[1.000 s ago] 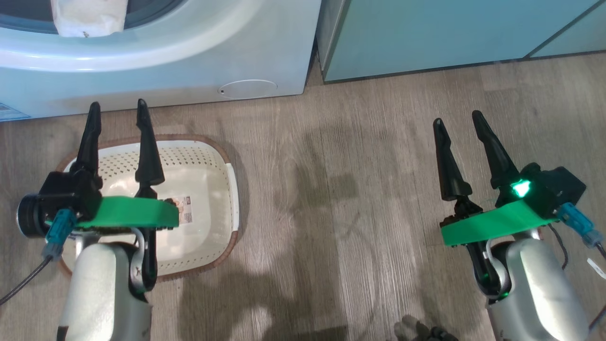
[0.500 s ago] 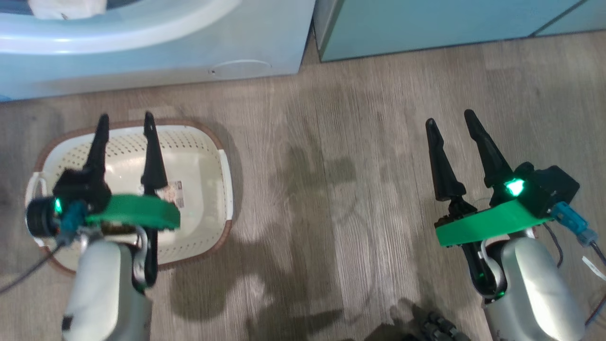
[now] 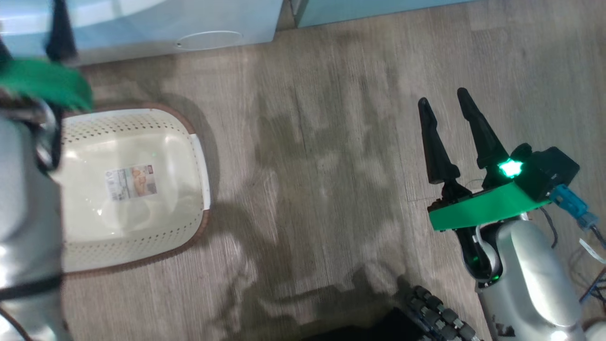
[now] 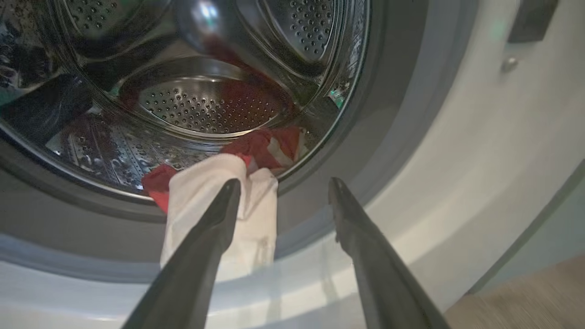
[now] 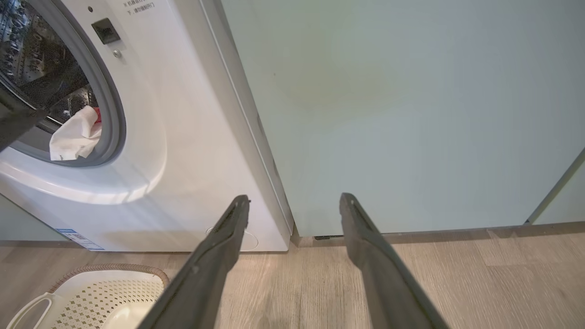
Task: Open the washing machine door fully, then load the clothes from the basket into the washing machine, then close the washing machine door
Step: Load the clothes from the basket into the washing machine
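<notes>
**Clothes at the drum lip**

The left tool (image 4: 284,183) spreads wide and empty, tips near the clothes (image 4: 258,146), which drape over the lower edge of the washing machine (image 4: 457,137) opening. The right tool (image 3: 442,97), also wide, hangs above the floor (image 3: 307,142)

One basket (image 3: 118,128), one washing machine (image 5: 183,137), one red-and-white garment (image 4: 196,187), and two two-fingered grippers: the left gripper (image 4: 284,181) and the right gripper (image 3: 442,95).

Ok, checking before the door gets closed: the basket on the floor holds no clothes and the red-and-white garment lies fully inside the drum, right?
Not quite. The basket holds no clothes, but the garment is not fully inside the drum: its white part hangs out over the grey door seal, as the left wrist view shows.
</notes>
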